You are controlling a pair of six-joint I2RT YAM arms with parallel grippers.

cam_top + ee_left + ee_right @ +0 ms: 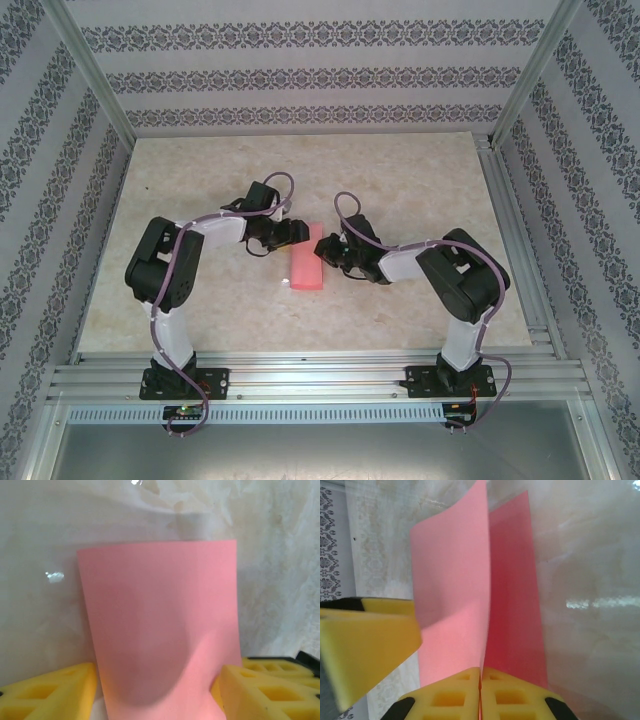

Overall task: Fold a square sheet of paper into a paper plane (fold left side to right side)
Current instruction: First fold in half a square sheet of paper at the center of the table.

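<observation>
Claws on both arms meet over the middle of the bench [420,180], the biggest thing we see, a pale marbled top fenced by patterned walls [300,75]. On it, between the two, lies the pink sheet of paper [305,268], doubled over into a narrow strip. We read the right claw [480,680] as closed tight on the edge of the upper layer [450,580], which stands up off the darker lower layer [512,580] lying flat on the bench. Our left claw [157,685] is open, its yellow fingers [50,692] set wide to either side of the sheet's near end and gripping nothing (one pad overlaps the paper's corner, though we cannot tell whether it touches). The paper bulges there instead of lying flat.

What worries us is that the fold is not pressed down. If the right claw lets go with the flap raised, we judge it could spring open or settle askew, giving a crooked crease. A pull from the pinch could also drag the unweighted lower layer across the smooth bench.
</observation>
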